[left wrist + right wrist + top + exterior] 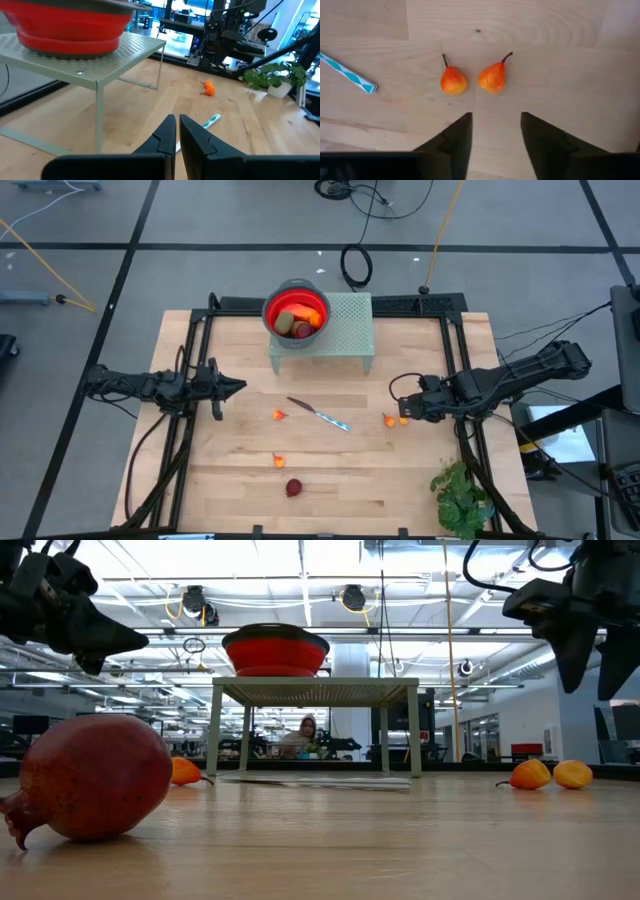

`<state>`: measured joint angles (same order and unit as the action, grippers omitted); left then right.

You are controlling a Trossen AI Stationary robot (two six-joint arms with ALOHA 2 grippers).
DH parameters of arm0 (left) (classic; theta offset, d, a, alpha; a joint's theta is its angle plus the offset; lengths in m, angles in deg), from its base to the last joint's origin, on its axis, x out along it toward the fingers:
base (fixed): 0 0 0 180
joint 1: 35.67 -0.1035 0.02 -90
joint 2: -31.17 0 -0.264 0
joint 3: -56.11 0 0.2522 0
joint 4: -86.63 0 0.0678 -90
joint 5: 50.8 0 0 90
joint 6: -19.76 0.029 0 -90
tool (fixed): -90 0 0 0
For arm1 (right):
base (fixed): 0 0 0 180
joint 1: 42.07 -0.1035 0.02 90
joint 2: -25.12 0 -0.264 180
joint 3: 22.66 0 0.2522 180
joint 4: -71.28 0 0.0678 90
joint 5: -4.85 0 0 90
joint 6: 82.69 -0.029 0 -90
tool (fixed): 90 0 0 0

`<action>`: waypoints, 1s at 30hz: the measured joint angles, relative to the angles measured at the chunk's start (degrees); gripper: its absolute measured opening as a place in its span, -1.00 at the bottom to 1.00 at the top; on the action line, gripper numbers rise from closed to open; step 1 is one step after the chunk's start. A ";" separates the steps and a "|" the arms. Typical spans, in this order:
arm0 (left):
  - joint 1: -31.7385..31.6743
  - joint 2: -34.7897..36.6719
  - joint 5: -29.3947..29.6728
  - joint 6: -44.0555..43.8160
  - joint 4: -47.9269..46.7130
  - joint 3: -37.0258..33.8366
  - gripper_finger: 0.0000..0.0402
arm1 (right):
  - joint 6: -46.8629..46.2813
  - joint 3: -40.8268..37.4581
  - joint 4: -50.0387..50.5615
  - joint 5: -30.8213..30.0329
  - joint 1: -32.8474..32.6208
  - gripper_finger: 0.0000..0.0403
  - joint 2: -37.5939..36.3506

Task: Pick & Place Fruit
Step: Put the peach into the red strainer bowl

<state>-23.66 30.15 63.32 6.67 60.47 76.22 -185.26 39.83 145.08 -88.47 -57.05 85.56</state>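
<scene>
Holding the right gripper (496, 122) well above the tabletop, right of centre in the high view, pointing down with its two dark fingers standing apart and gripping nothing. Hovering over two small orange fruits (453, 81), lying side by side on the wood, apart from each other, stems pointing away from the fingers.

Holding the left gripper (240, 388) at the left of the high view, off the table surface, fingers drawn together with only a sliver between them and carrying nothing.

Seeing, nearest in the low view, a dark red round fruit (95, 775) filling the lower left; in the high view, lying near the bottom centre of the table. Finding a tiny orange piece (278, 461) just above it, and another orange piece (279, 415) at mid-table, just left of the thin silver knife (320, 415) with its teal-striped handle.

Spotting a green leafy plant (462, 495) at the lower right corner of the table.

Finding farther back, top centre, a pale green perforated stand (350, 330) carrying a red bowl (322, 308) on its left part, with olive-brown, dark red and red-orange fruit already lying inside.

Glimpsing a person (305, 730) far off in the room, under the stand in the low view.
</scene>
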 joint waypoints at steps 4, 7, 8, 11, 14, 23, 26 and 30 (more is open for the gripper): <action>0.00 0.00 0.00 2.50 -0.01 0.00 -0.89 | -0.63 0.00 -0.04 0.22 0.69 -0.01 0.00; 0.02 0.00 0.00 3.70 -0.02 0.00 -0.89 | -3.24 0.00 -0.06 0.17 1.46 0.10 0.00; 0.02 0.00 0.00 3.82 -0.04 0.00 -0.89 | -3.75 0.00 -0.10 0.23 1.73 0.13 0.00; 0.02 0.00 0.00 3.94 -0.07 0.00 -0.89 | -6.01 0.00 -0.32 0.28 2.48 0.19 0.00; 0.02 0.01 0.00 3.94 -0.07 0.00 -0.89 | -8.70 -0.02 -0.46 0.35 3.34 0.20 0.00; 0.02 0.02 0.00 4.06 -0.10 0.00 -0.89 | -9.47 -0.04 -1.57 0.42 5.62 0.18 4.37; 0.01 0.00 0.00 4.40 -0.11 0.00 -0.89 | -9.46 -0.04 -1.55 0.57 6.45 0.18 6.55; 0.01 0.01 0.00 4.40 -0.11 0.00 -0.89 | -9.42 -0.04 -1.55 0.66 7.23 0.17 9.19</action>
<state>-23.64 30.16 63.32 11.07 60.36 76.22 -194.68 39.79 143.53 -87.81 -49.82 94.75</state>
